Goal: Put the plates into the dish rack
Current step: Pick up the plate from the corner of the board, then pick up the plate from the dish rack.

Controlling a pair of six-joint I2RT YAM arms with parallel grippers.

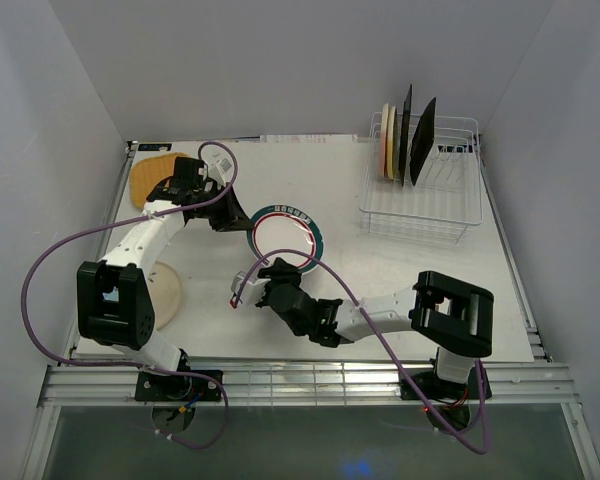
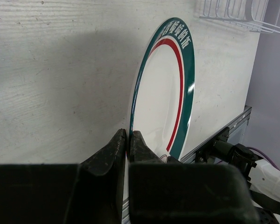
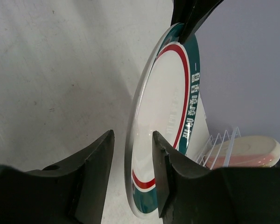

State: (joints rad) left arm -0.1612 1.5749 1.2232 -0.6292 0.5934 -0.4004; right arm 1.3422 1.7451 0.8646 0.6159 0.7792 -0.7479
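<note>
A round green-rimmed white plate (image 1: 290, 236) with a red inner ring hangs tilted over the middle of the table. My left gripper (image 1: 248, 224) is shut on its left rim; in the left wrist view the fingertips (image 2: 116, 142) pinch the edge of the plate (image 2: 163, 98). My right gripper (image 1: 276, 266) stands open astride the near rim. In the right wrist view its fingers (image 3: 100, 149) flank the plate (image 3: 163, 107) with a gap on the left side. The dish rack (image 1: 450, 205) at the back right holds pale round plates (image 1: 388, 142) and black plates (image 1: 421, 140) upright.
An orange plate (image 1: 148, 180) lies at the back left behind the left arm. A cream plate (image 1: 167, 298) lies near the left arm's base. The rack's wires (image 3: 217, 142) and a pink-cream plate (image 3: 247, 151) show past the right fingers.
</note>
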